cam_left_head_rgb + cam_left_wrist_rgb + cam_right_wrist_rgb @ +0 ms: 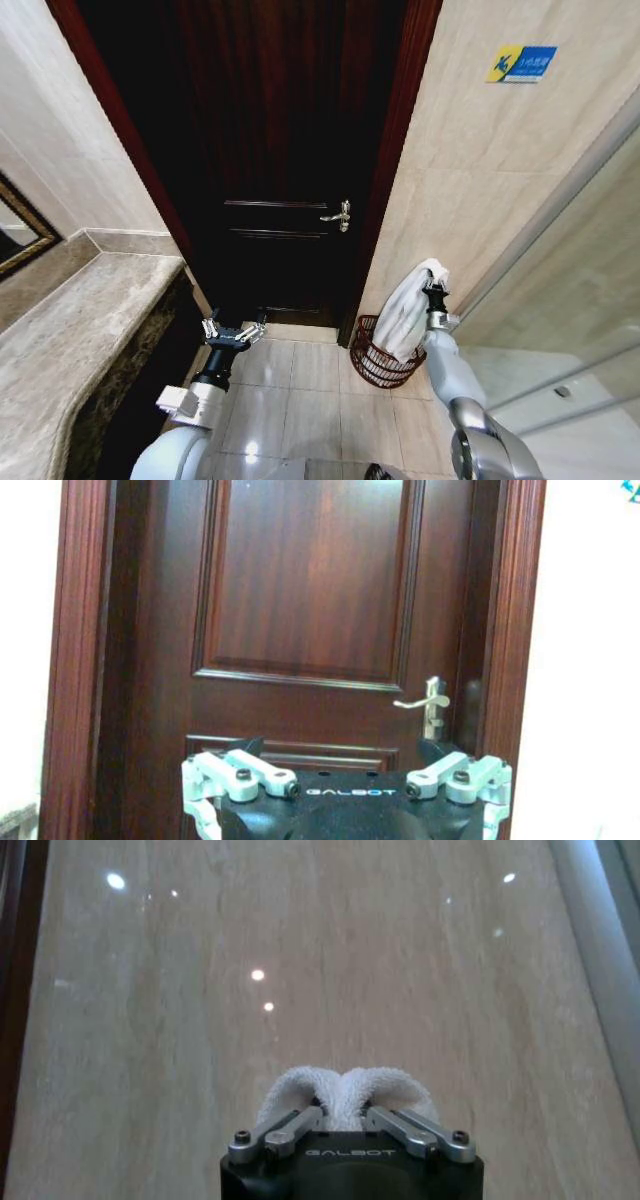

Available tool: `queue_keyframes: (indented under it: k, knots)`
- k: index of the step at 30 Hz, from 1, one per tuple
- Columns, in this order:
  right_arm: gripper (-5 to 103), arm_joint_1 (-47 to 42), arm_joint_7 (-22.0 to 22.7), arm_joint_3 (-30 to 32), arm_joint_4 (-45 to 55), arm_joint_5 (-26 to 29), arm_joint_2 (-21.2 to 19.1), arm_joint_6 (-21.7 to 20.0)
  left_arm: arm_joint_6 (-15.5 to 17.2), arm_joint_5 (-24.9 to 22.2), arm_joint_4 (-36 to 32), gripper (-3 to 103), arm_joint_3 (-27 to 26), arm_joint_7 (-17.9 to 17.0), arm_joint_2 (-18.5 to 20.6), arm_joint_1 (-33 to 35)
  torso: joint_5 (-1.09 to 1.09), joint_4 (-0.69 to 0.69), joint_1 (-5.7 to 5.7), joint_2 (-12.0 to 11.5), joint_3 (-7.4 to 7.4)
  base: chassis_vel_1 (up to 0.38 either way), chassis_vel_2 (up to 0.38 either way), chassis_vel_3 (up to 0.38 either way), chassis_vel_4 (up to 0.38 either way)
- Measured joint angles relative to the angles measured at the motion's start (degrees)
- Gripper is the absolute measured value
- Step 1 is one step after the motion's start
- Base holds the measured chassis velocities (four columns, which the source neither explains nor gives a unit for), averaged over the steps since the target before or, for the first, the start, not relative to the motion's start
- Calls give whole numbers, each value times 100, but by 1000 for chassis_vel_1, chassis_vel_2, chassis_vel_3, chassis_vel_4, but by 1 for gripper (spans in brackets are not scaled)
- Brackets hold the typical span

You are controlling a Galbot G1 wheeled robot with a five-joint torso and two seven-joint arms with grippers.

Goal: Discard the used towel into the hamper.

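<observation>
Right gripper (pixel 436 290): fluffy white terry towel (pixel 405 315) is being pinched between nearly closed jaws | towel is being dangled below them into rounded open-weave wire hamper (pixel 375 362) | left gripper (pixel 233 331): jaws are being held wide apart, nothing gripped.

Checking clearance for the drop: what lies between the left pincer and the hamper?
In the head view, only bare floor tiles separate the open left pincer from the hamper; the door stands behind.

**Layout before the door**

The hamper (pixel 385 353) is set on the floor (pixel 300 400) to the right of the door (pixel 280 170), against the wall (pixel 470 170). The towel (pixel 408 308) is held above it by the right gripper (pixel 434 291). The left gripper (pixel 233 332) is held before the door, beside the counter (pixel 80 340) on the left.
</observation>
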Motion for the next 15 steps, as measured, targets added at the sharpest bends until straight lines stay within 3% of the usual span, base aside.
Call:
queue_keyframes:
  k: [15]
  knots:
    - [7,-94,99,203,-453,-439,43,-5,0,0,0,99,0,0,0,0,-1,0,0,1,0,0,0,0,0]
